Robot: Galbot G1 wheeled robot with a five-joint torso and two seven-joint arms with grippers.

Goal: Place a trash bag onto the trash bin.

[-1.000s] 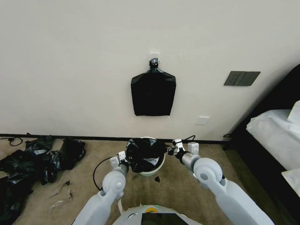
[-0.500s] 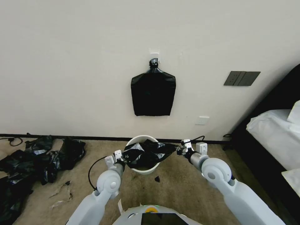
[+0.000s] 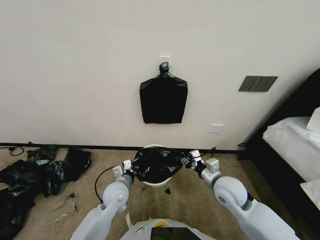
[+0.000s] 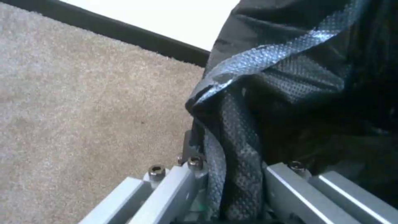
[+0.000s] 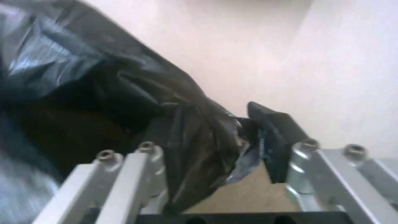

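Observation:
The glossy black trash bag billows over the top of the round white trash bin, covering most of its rim on the carpet by the wall. My left gripper is shut on the bag's left edge, and the film runs down between its fingers. My right gripper is opening at the bag's right edge, where a bunched fold sits against a black pad. Only the bin's back rim and lower front wall show.
A flat black bundle hangs on the wall above the bin. A heap of black bags lies on the carpet at left. A small black scrap lies in front of the bin. A bed stands at right.
The bag, stretched flat and low across the bin half a second ago, has puffed up over the rim. My right gripper moved in toward the bin; the left stayed about where it was.

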